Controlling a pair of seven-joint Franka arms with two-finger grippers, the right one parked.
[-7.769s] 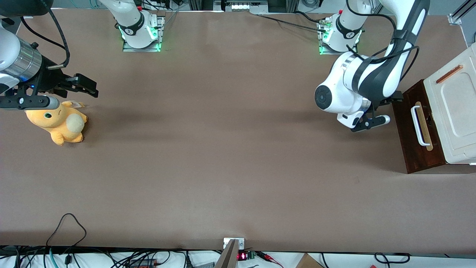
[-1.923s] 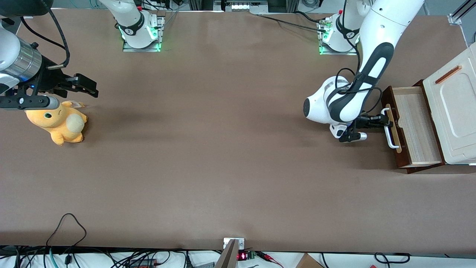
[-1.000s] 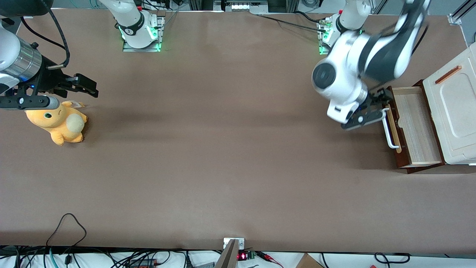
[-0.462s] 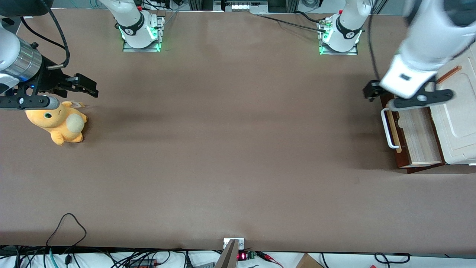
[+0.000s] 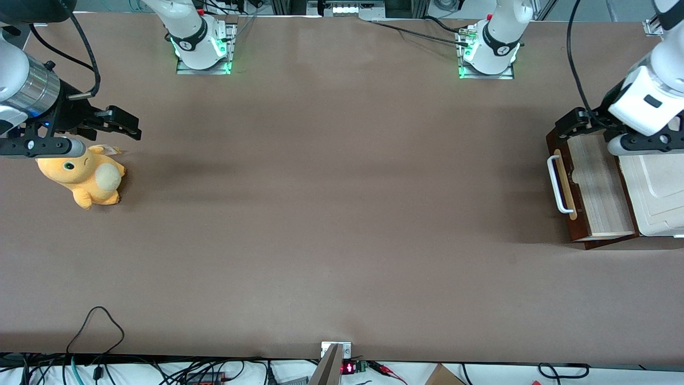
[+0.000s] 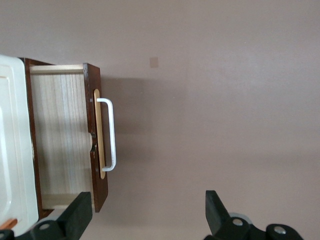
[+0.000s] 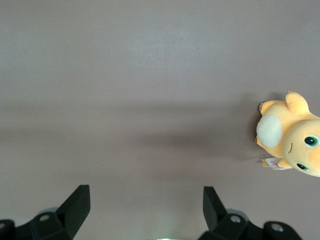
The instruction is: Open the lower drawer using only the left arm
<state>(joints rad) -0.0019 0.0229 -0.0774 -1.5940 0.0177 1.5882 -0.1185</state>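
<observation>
The gripper (image 6: 147, 220) of the left arm (image 5: 649, 96) had its two fingers (image 6: 216, 212) wide apart and held nothing. It hung high above the bench (image 5: 331, 214), over the end of the drawer unit that is farther from the front camera. Half a second before, it was lower and closer to the middle of the bench, above the corner of the drawer front; about two seconds before, it was down at the white bar handle (image 5: 556, 184). So the arm had let go of the handle, had risen and had drawn back toward its own end of the bench.

The lower drawer (image 5: 590, 184) stood pulled out from under the cream-white panel (image 5: 654, 192), at the working arm's end of the bench. Its pale wood box (image 6: 62, 142) lay open to view, and nothing could be seen inside. The dark brown front (image 6: 95, 145) with its handle faced the middle of the bench.

In my judgement, the opening was done, and the arm was only retreating.

Toward the parked arm's end lay an orange plush toy (image 5: 85, 176), well apart from all this.
</observation>
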